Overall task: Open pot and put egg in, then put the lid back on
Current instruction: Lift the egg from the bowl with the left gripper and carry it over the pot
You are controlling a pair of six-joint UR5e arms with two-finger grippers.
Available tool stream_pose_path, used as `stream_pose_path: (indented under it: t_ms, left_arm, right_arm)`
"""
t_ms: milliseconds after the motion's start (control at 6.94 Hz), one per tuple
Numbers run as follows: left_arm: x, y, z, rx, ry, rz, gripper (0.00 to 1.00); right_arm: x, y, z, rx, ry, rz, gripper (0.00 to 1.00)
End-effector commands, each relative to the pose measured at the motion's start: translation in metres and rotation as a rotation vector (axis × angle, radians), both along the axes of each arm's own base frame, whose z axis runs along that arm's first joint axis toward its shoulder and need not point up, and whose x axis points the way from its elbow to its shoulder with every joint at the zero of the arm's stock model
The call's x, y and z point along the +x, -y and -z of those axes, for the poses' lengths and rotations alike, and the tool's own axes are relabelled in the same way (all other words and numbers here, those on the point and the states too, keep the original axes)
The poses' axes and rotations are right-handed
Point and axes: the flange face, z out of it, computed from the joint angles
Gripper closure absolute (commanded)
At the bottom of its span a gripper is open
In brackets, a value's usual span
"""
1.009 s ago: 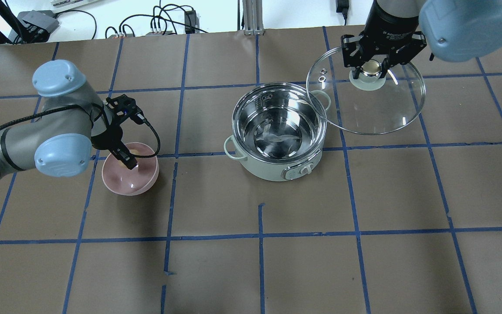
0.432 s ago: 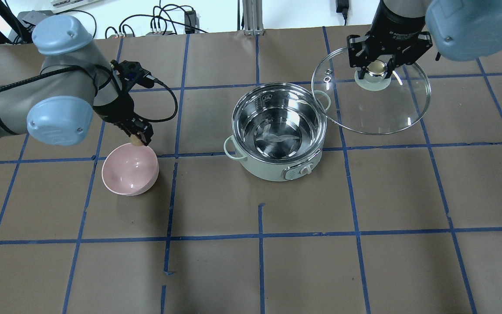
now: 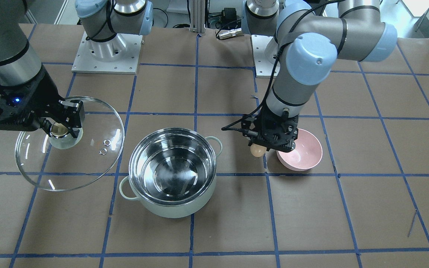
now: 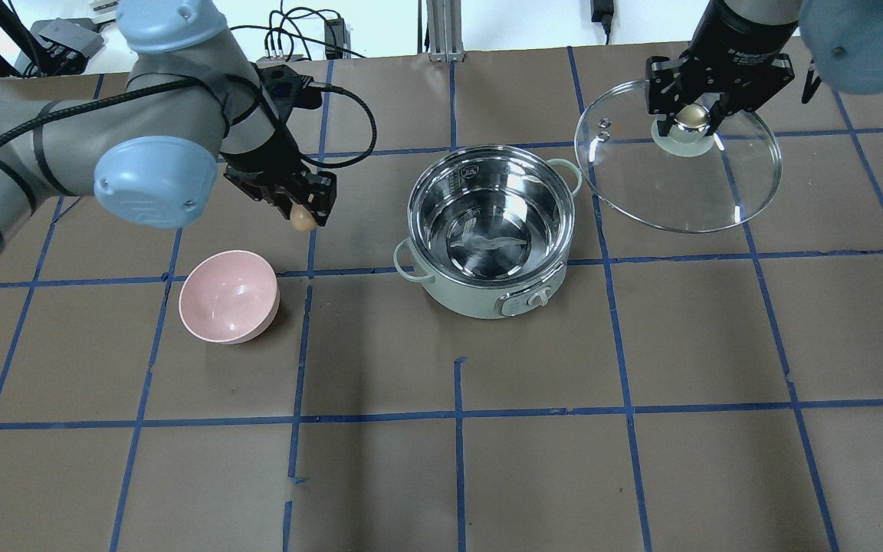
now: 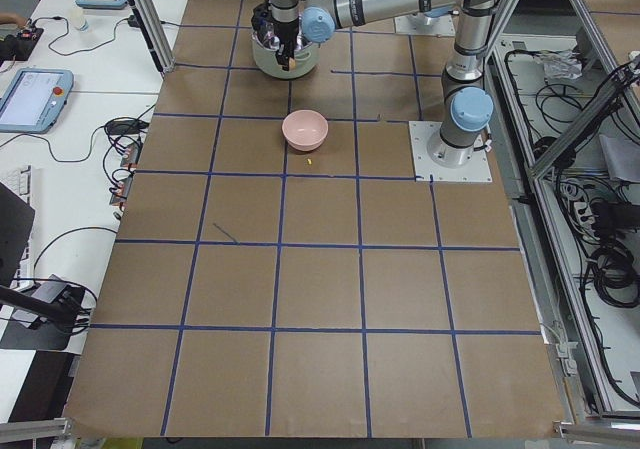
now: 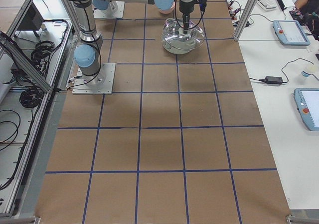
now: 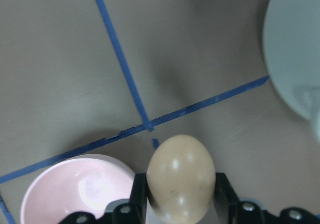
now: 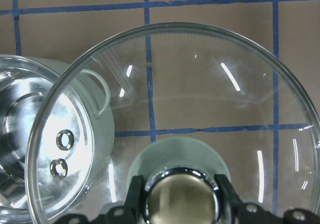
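The mint-green pot (image 4: 487, 230) stands open mid-table, its steel inside empty; it also shows in the front view (image 3: 172, 173). My left gripper (image 4: 302, 215) is shut on the light-brown egg (image 4: 302, 219) and holds it in the air between the pink bowl and the pot; the egg shows in the front view (image 3: 257, 150) and the left wrist view (image 7: 181, 176). My right gripper (image 4: 690, 116) is shut on the knob of the glass lid (image 4: 679, 184), held in the air to the right of the pot. The lid also shows in the front view (image 3: 69, 149) and the right wrist view (image 8: 200, 114).
An empty pink bowl (image 4: 228, 296) stands on the table left of the pot, seen too in the front view (image 3: 304, 152). Blue tape lines grid the brown table. Cables and boxes lie beyond the far edge.
My left gripper has lifted the egg out of the pink bowl and carried it up and right toward the pot. My right gripper has moved the lid further right, away from the pot.
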Motion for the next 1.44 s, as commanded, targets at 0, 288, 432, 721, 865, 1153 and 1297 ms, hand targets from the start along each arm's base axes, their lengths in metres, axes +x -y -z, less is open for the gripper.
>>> stream_pose_path:
  t_ms: [0, 288, 432, 721, 865, 1153, 1297]
  left_arm:
    - [-0.078, -0.001, 0.000, -0.068, -0.015, -0.035, 0.94]
    - [-0.128, -0.002, 0.011, -0.103, 0.009, -0.053, 0.94]
    - [-0.146, 0.005, 0.030, -0.139, -0.005, -0.064, 0.92]
    - [-0.157, 0.009, 0.052, -0.162, 0.022, -0.059, 0.91]
    - [-0.162, 0.009, 0.064, -0.152, 0.031, -0.050, 0.89]
    - [-0.159, 0.010, 0.073, -0.155, 0.071, -0.057, 0.38]
    - [-0.158, 0.008, 0.068, -0.161, 0.066, -0.060, 0.19]
  right_arm:
    - [-0.027, 0.004, 0.008, 0.015, 0.002, -0.009, 0.82]
    - [-0.044, 0.004, 0.017, 0.026, 0.024, 0.001, 0.81]
    - [-0.047, 0.005, 0.017, 0.024, 0.032, -0.013, 0.81]
    - [-0.048, 0.004, 0.020, 0.029, 0.033, -0.013, 0.81]
    - [-0.049, 0.004, 0.020, 0.029, 0.033, -0.010, 0.81]
    - [-0.049, 0.005, 0.019, 0.023, 0.032, -0.010, 0.81]
    - [-0.048, 0.005, 0.019, 0.023, 0.032, -0.013, 0.81]
